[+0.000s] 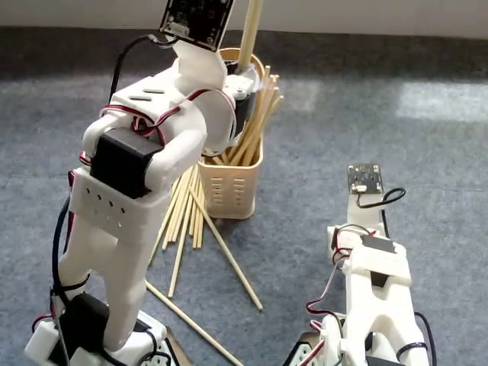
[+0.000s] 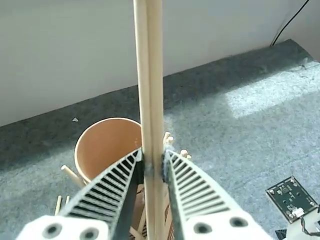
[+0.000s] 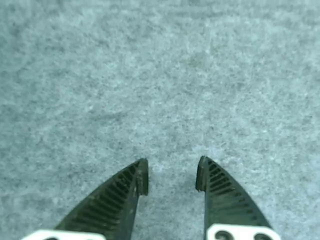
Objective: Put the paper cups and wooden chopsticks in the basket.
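While the left jaws stand clamped tight on two chopsticks (image 2: 149, 75), straight and pale wood, that pair rises upright over the basket (image 1: 232, 194), a cream plastic box with slotted walls. Inside the basket sits a round, smooth-walled brown paper cup, and a bundle (image 1: 259, 114) of more wooden sticks leans out beside it. Against the basket's left side, loose chopsticks (image 1: 183, 217) lie fanned over the table (image 1: 427, 168), whose grey cover looks fuzzy like felt. One long stick (image 1: 229, 255) slants away from the basket's base. Well apart from the basket, the right jaws, black and ribbed, are spread apart above bare grey felt.
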